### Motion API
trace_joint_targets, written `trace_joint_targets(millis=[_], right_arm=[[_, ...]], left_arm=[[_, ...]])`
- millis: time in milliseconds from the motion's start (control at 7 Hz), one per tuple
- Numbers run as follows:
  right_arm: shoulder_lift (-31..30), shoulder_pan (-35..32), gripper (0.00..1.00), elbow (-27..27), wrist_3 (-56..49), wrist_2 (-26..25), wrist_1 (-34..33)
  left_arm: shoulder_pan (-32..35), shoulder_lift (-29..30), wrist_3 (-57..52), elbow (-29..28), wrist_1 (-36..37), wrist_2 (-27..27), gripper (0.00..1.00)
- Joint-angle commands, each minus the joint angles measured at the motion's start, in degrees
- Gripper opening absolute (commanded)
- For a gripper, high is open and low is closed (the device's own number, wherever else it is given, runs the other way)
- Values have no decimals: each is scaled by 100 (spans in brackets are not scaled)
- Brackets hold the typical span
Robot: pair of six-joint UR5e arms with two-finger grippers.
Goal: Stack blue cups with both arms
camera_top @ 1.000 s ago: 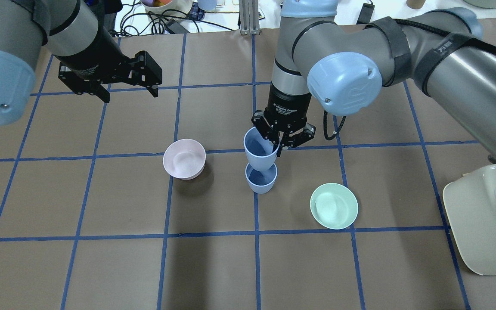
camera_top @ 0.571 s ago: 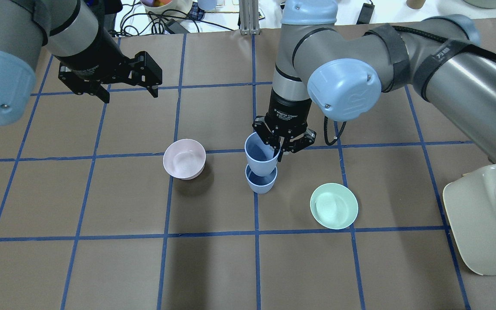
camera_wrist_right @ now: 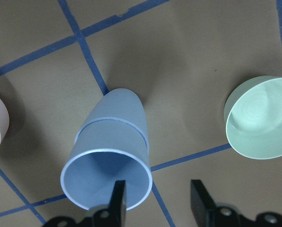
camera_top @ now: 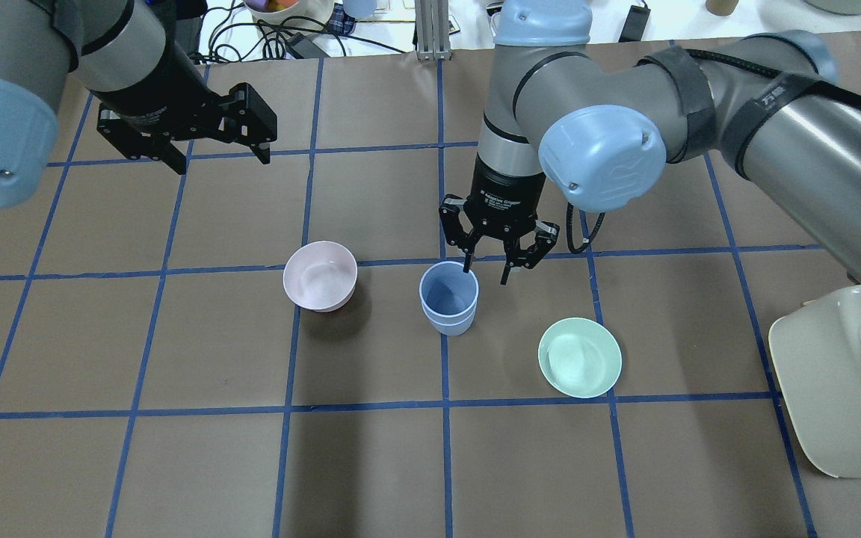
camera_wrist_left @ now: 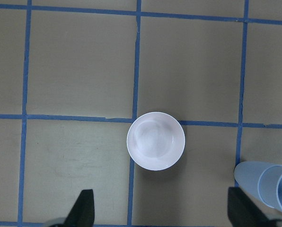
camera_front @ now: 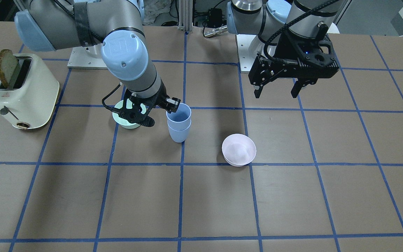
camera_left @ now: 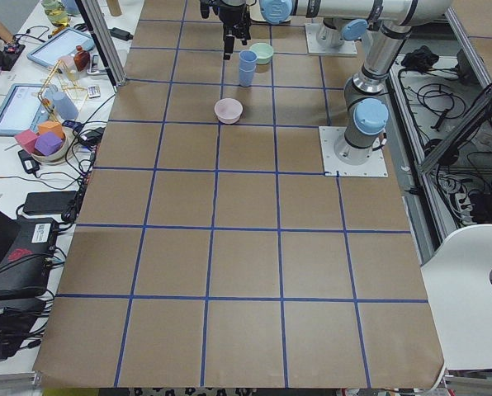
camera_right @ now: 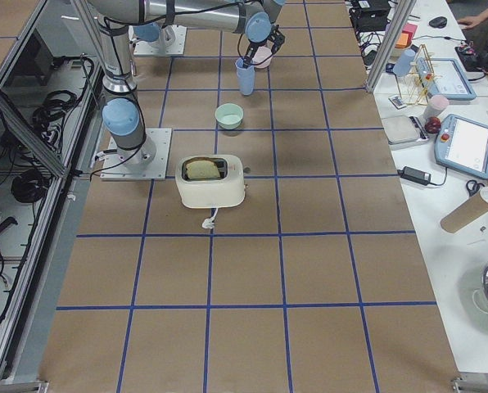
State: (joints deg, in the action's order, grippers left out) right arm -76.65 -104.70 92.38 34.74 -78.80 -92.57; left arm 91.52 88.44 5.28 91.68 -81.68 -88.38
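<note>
- The two blue cups (camera_top: 448,302) stand nested and upright near the middle of the counter (camera_top: 371,463), between the pink bowl (camera_top: 320,275) and the mint-green bowl (camera_top: 579,357), apart from both.
- The upper cup (camera_front: 178,113) sits deep in the lower cup (camera_front: 179,134), and only a band of its wall shows above the lower rim.
- They look like thin, stiff plastic tumblers: probably light, smooth and somewhat slippery, unlikely to break but easy to tip with a sideways knock.
- The best hold is likely across the rim wall of the upper cup, one finger inside and one outside. The taper would let a pinch lower on the outside slide.
- The right fingers (camera_wrist_right: 117,201) are spread and hold nothing. In the wrist view one finger hangs over the near right edge of the cup mouth and the other is outside the wall. Whether the inner one touches the rim, I cannot tell.
- The left fingers (camera_wrist_left: 84,208) are spread wide and empty, hovering high above the counter beyond the pink bowl, well away from the cups.
- The stack looks complete, so the right fingers need only a straight lift clear of the rim.
</note>
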Motion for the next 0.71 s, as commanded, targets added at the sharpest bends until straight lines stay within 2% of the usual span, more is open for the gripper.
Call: trace_joint_targets(millis=[0, 143, 286, 571], right_arm=[[-52, 185, 100, -341, -11, -126, 2], [-122, 369, 100, -640, -124, -562, -6], [-140, 580, 100, -738, -543, -784, 11], [-533, 757, 100, -678, -1142, -926, 11]], left_arm=[[-2, -2, 0, -1, -6, 5, 100], [-2, -37, 0, -1, -6, 5, 100], [-2, -38, 0, -1, -6, -4, 100], [-2, -29, 0, -1, -6, 5, 100]])
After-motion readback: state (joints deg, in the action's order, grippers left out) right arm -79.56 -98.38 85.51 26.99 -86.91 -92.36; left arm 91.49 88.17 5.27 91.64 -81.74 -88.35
